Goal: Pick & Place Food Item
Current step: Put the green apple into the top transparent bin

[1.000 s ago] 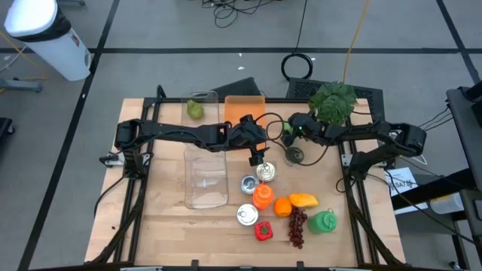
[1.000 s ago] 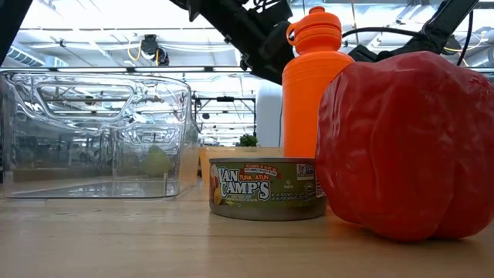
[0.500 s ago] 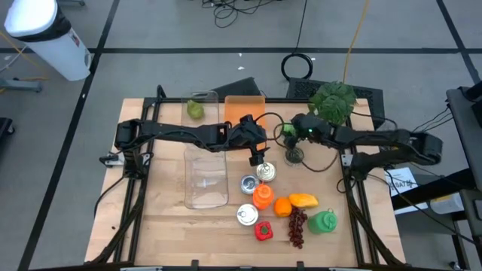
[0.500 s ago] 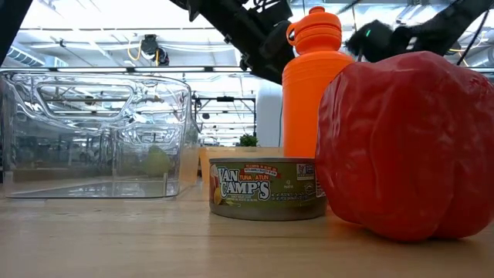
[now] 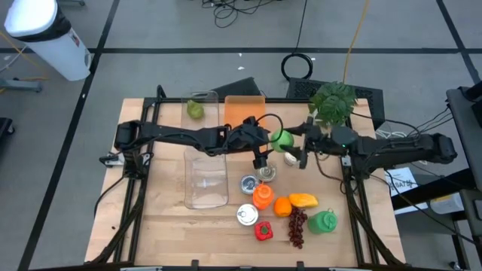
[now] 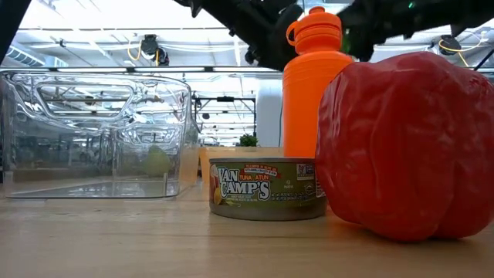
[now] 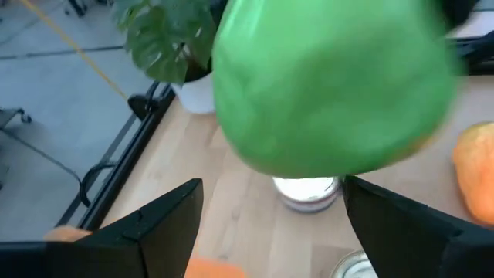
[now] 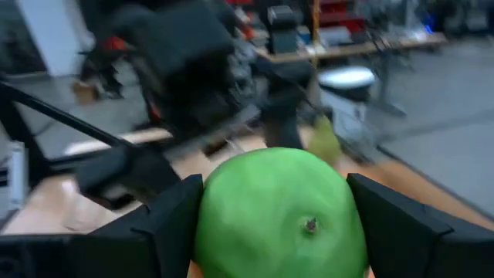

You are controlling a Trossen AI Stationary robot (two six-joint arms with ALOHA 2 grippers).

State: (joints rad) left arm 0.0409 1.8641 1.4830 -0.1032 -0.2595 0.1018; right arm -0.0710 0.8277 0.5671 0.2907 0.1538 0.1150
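A green apple [image 5: 282,138] hangs above the table's middle in my right gripper [image 5: 291,143], which reaches in from the table's right. In the right wrist view the apple [image 8: 278,208] fills the gap between the two dark fingers. My left gripper [image 5: 260,156] stands just left of the apple and is open. In the left wrist view the apple [image 7: 328,85] looms close above the spread fingers of my left gripper [image 7: 270,189]; I cannot tell whether they touch it. In the low view both arms show only as dark shapes behind the bottle top. My right gripper pinches the green apple by its two sides between the fingers [image 8: 166,224]. The apple's stem end [image 8: 310,225] faces the wrist camera. The fingers come about level from the table's right side. The apple is lifted clear of the table.
A clear plastic container [image 5: 205,177] lies left of centre, with a yellow-green fruit [image 5: 195,110] beyond it. Near the grippers stand tuna cans [image 5: 248,184], an orange bottle [image 5: 262,197], an orange [image 5: 282,206], grapes [image 5: 297,226], a red pepper [image 6: 405,147] and a potted plant [image 5: 331,102].
My right arm has stretched out and swung its gripper toward the table's left and slightly toward the near edge, closer to my left gripper. The green apple now shows between the two grippers. In the low view the right arm has risen to just right of the bottle top.
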